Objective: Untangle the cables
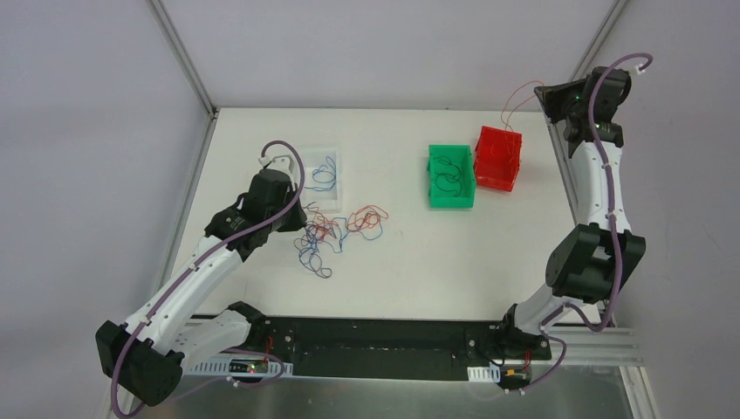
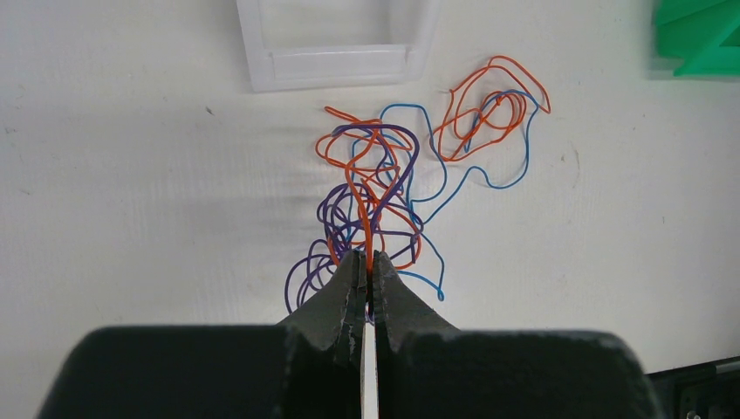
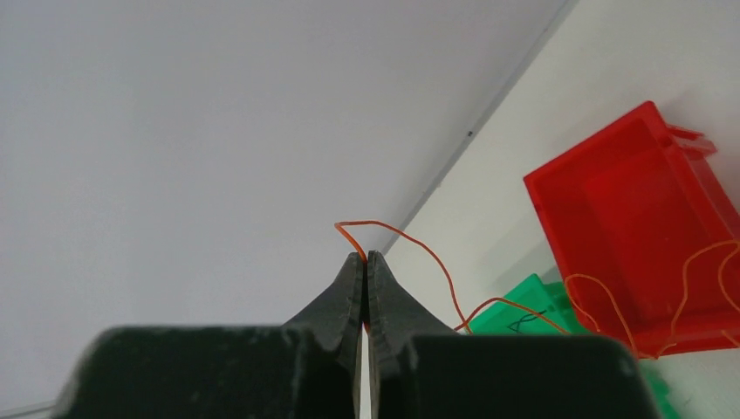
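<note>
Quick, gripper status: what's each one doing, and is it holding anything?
Left gripper: closed, pinching a tangled red cable at the pile's near edge.
Right gripper: closed on a separate red cable, raised, trailing toward the red bin.

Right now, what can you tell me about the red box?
The red box is a small open-topped bin of shiny, slightly see-through plastic. It sits on the white table at the far right, close against the green box. Thin red wire lies in it, and two strands rise to the shut right gripper.
</note>
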Motion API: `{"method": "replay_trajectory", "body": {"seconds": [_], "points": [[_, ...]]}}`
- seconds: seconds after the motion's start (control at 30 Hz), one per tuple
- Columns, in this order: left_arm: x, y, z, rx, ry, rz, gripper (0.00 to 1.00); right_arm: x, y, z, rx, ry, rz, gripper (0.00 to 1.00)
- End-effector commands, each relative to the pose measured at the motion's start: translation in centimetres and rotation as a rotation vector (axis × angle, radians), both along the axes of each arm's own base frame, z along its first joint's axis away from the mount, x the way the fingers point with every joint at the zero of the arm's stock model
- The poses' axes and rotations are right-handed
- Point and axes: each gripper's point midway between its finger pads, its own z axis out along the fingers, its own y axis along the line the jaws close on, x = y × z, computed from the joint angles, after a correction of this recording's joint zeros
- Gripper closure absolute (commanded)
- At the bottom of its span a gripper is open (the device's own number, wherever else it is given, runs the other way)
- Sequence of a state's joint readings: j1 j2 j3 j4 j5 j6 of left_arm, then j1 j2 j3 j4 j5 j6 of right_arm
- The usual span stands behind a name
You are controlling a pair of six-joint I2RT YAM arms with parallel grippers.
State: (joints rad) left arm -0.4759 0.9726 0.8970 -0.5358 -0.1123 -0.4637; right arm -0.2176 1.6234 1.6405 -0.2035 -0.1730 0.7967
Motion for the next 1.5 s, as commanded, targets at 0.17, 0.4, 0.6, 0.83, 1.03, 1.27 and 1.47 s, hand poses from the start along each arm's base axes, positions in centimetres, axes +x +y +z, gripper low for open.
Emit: {"method": "replay_trajectory", "body": {"seconds": [0.17, 0.4, 0.6, 0.83, 1.03, 1.27, 1.47], "points": [[0.7, -0.2, 1.8, -0.019, -0.049, 0.000, 1.00, 0.8, -1.7, -7.3, 0.046, 0.123, -0.034, 1.00], [0.7, -0.2, 1.7, -0.018, -0.047, 0.001, 1.00, 2.1, -1.8, -8.4, 0.048, 0.176, -0.013, 1.00], [0.7, -0.3, 1.7, -0.021, -0.044, 0.001, 1.00, 2.0, -1.5, -9.2, -0.030, 0.244, -0.010, 1.00], [1.0, -0.4, 2.4, -0.027, -0.059, 0.000, 1.00, -0.1, -3.0, -12.9, -0.269, 0.446, -0.090, 1.00], [1.2, -0.6, 2.8, -0.030, -0.063, -0.014, 1.00, -0.8, -2.1, -18.2, -0.390, 0.613, -0.069, 1.00], [0.8, -0.7, 2.7, -0.041, -0.062, -0.019, 1.00, 0.5, -1.0, -24.0, -0.389, 0.745, -0.041, 1.00], [0.5, -0.9, 2.3, -0.049, -0.046, -0.030, 1.00, 0.6, -0.5, -25.2, -0.406, 0.818, -0.008, 1.00]]}}
